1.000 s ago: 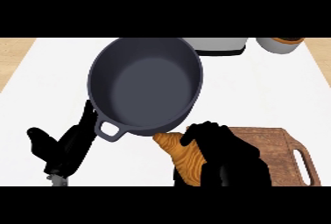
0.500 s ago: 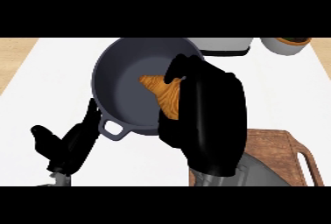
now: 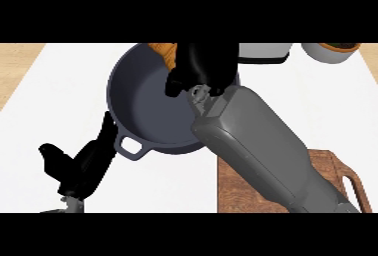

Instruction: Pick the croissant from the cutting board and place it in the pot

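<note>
left hand [image 3: 77,169]: lower left of the frame, fingers straight and pointing up, thumb out to the side, holding nothing. Hasn't budged since the earlier frame.
counter [image 3: 52,90]: white, under everything.
pot [image 3: 148,100]: dark grey, left of centre. Its handle [image 3: 145,151] is at the lower rim, just beside the left fingertips.
croissant [image 3: 164,52]: top of the frame, at the pot's far rim, only an orange bit showing. Half a second ago it was over the middle of the pot.
right hand [image 3: 203,65]: top centre, fingers curled round the croissant and hiding most of it.
right forearm [image 3: 251,145]: big grey thing running diagonally, now blocking the pot's right side and much of the cutting board.
cutting board [image 3: 330,166]: brown, lower right.
grey appliance [image 3: 264,53]: top edge, behind the hand.
white bowl [image 3: 331,54]: upper right corner, can't tell what's in it.
</note>
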Robot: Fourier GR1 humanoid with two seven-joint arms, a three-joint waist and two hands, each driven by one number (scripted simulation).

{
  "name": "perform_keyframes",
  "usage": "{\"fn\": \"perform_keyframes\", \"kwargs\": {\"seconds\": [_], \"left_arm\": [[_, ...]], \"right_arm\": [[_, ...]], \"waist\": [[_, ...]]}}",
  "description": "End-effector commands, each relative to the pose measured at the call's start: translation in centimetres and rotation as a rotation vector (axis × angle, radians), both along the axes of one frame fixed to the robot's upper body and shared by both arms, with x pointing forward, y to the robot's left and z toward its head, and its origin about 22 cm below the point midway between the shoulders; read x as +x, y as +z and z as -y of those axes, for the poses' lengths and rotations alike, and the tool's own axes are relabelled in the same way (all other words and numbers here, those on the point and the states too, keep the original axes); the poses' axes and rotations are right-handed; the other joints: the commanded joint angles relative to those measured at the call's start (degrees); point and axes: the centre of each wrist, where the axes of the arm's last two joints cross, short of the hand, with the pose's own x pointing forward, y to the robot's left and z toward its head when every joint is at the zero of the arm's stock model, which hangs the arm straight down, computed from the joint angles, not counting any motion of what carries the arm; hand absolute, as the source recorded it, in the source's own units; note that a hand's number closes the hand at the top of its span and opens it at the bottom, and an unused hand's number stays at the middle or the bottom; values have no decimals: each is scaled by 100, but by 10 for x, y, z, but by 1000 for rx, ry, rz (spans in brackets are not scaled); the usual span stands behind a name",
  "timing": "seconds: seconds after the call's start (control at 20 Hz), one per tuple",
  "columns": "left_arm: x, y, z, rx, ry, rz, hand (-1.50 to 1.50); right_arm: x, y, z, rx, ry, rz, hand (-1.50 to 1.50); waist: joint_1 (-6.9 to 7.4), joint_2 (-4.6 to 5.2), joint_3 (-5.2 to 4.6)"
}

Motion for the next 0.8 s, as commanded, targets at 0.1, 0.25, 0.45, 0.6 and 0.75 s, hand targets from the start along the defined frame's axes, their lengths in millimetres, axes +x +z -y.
{"fn": "perform_keyframes", "kwargs": {"seconds": [0.1,0.25,0.45,0.6,0.75], "left_arm": [[7,-8,23,-24,-98,-10,0],[-3,4,21,-26,-119,-10,0],[21,0,24,-21,-129,9,0],[16,-4,12,-12,-134,0,0],[21,4,26,-24,-123,15,0]], "right_arm": [[42,-19,-15,103,-76,-24,150],[62,-50,-4,112,-78,-10,150],[71,-50,-13,160,-73,-33,150],[83,-67,-6,131,-48,-102,150],[84,-85,5,299,-134,-82,150]], "waist": [[92,70,-27],[163,77,-20],[188,115,-28],[261,136,-28],[336,166,-23]]}}
